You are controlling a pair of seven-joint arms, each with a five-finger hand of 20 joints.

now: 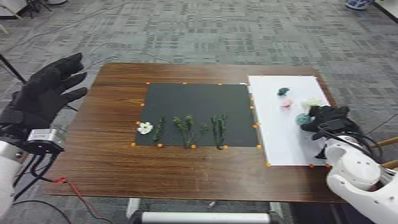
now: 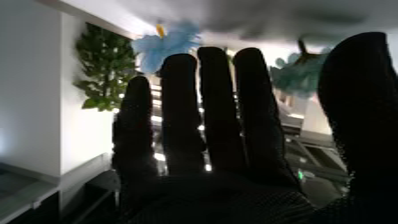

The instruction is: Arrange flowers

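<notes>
Head view: I look across the brown table and find the left hand held up past its edge at ten o'clock, fingers loosely bent and apart, grasping nothing. The right hand is at three o'clock, low over the white board, beside the teal bloom, and it hides part of the board; whether it touches that bloom I can't tell. The cream bloom is just at its eleven o'clock, partly merged with the white behind. Farther toward the board's twelve are the pink bloom and the small dark bloom, its form hard to make out. On the dark mat, the white flower lies at eight o'clock, and leafy green stems run from there round to five. In the right wrist view, that right hand has its fingers straight and released, the thumb well out. Behind them are a blue bloom, partly covered by the fingertips, a blue-green bloom, cut across by the thumb, and dense green leaves.
</notes>
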